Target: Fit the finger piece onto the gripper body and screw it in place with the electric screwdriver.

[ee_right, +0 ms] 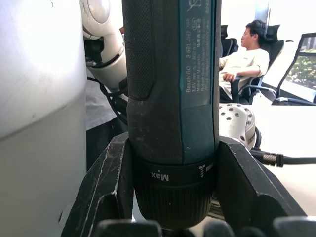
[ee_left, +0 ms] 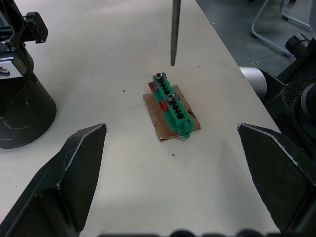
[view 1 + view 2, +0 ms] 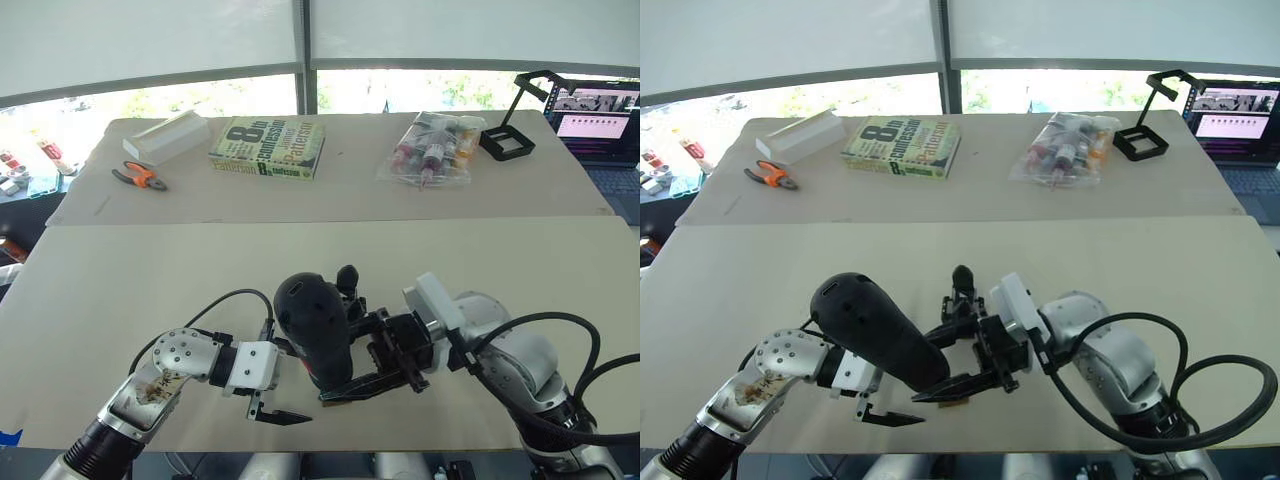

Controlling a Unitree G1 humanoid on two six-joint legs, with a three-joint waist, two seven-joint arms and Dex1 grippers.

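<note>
1. Near the front edge of the worktop (image 3: 120, 280), we see our right gripper (image 1: 173, 197) with its fingers (image 1: 106, 182) pressed against both sides of the electric screwdriver (image 1: 170, 98), clamping its dark body just above the collar marked "Max".
2. From the head views, the electric screwdriver stands tilted, its fat rounded end up toward the camera and its bit end down toward the worktop.
3. Its thin silver bit (image 2: 175, 29) hangs just above one end of a small green block (image 2: 172, 102) with screw heads on top; the tip is close to the nearest screw but we cannot tell whether it touches.
4. The green block lies on a scrap of brown card (image 2: 170, 118) flat on the worktop.
5. Our left gripper (image 2: 173, 148) has its fingers (image 2: 74, 168) spread wide on either side of the green block, holding nothing.
6. The gripper body (image 3: 347, 282) sits just behind the screwdriver, between the two arms, one pointed finger sticking up; its round base (image 2: 19, 108) stands on the worktop beside the green block.
7. At the far side of the worktop lie orange-handled pliers (image 3: 140, 177), a white box (image 3: 167, 135), a book (image 3: 268, 148), a clear bag of small bottles (image 3: 432, 148) and a black stand (image 3: 512, 125), with a laptop (image 3: 598, 125) at the right.
8. A person (image 1: 242, 54) sits in a chair in the background of the right wrist view.
</note>
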